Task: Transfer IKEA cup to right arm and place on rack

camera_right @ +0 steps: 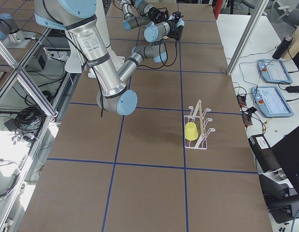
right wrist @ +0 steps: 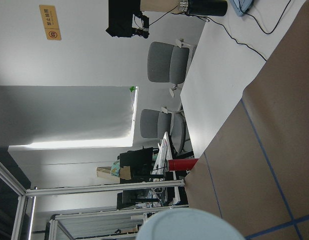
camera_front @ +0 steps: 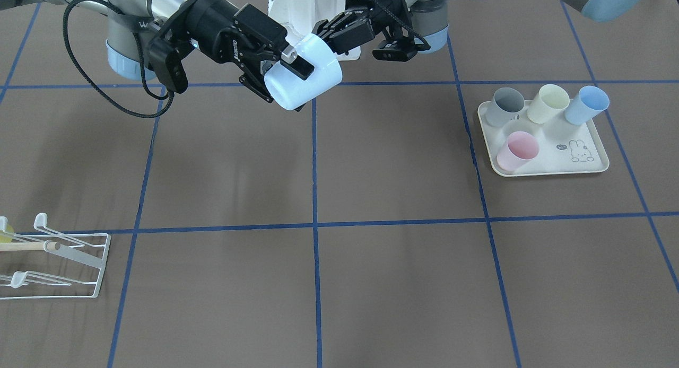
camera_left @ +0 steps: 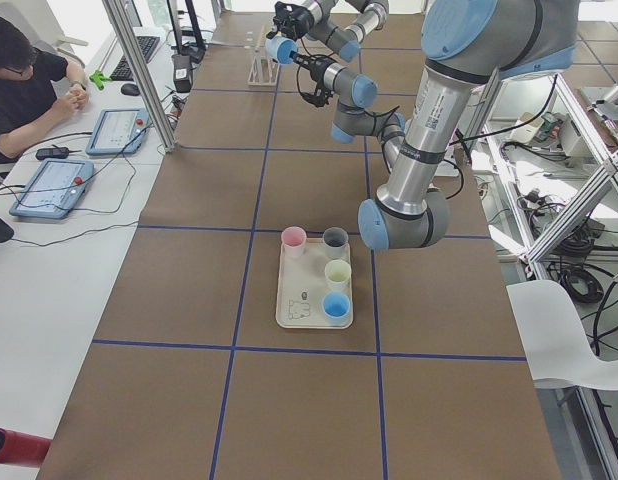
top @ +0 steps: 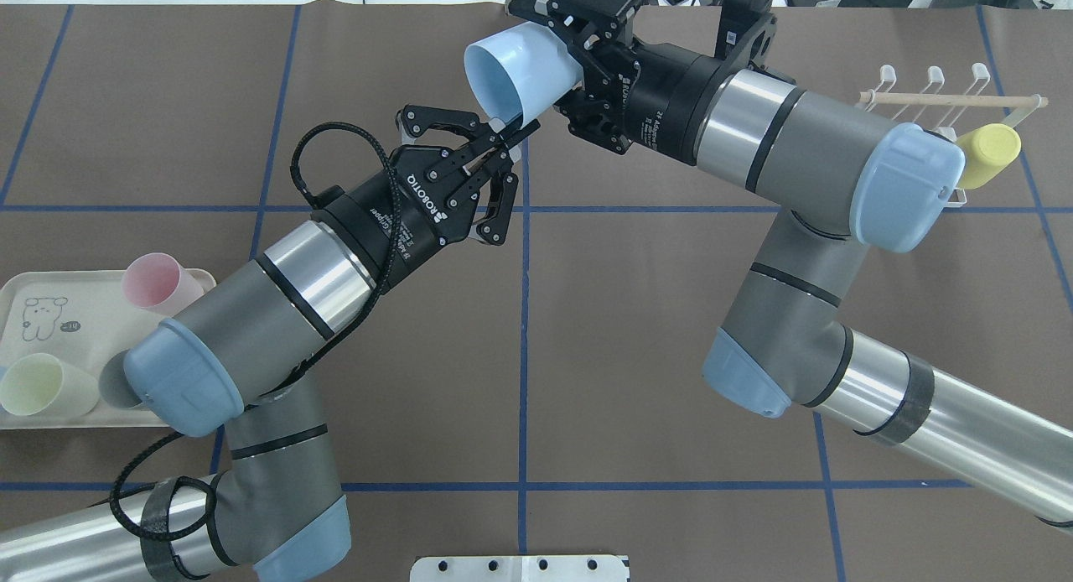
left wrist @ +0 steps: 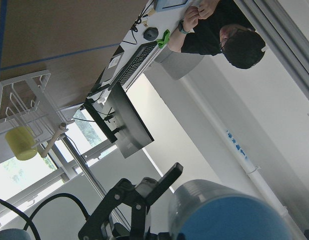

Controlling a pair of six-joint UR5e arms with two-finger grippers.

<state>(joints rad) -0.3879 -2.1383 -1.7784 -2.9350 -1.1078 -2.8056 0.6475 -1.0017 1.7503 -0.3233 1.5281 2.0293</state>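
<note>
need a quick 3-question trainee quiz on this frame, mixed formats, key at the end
1. True or false: the light blue cup is standing on the tray.
2. Which colour is the cup on the rack? A red, B yellow, C green.
3. How many cups stand on the tray?

Key
1. False. It is held in the air, with the left end effector at its rim and the right end effector around its body.
2. B, the yellow cup.
3. Four: grey, cream, blue, pink.
</note>
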